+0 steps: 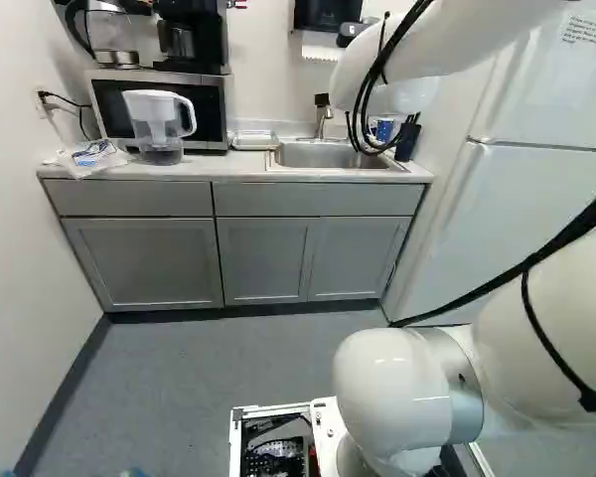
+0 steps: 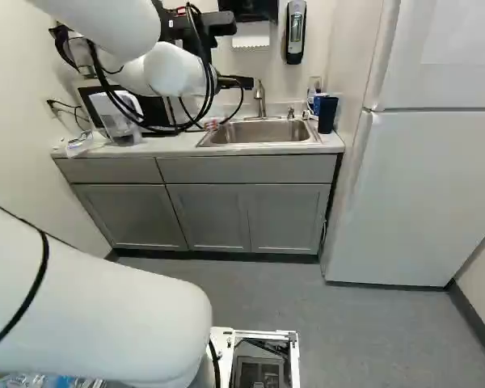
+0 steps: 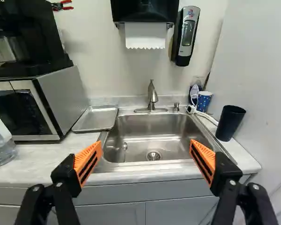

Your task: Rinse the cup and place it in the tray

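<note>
Tray (image 3: 97, 118): at 10 o'clock from the sink, plain silvery grey
Sink (image 3: 131, 123): brushed silver too, basically matching lol
Small cup (image 3: 204, 100): 2 o'clock of the sink, blue w/ little white specks, cute ngl
Tumbler (image 3: 229, 123): closer to 3 o'clock, super dark, almost black
Finger pads (image 3: 87, 161): loud orange with black stripes
Arm (image 1: 392, 388): glossy white, silver band round a joint, black cables
Counter (image 3: 35, 161): off-white, kinda faintly mottled
Cabinet doors (image 2: 287, 217): flat mid grey
Floor (image 2: 372, 323): bluish grey
Fridge (image 2: 416, 194): white
Microwave (image 1: 109, 104): black door, silver trim
Pitcher (image 1: 151, 111): white up top, see-through below
</note>
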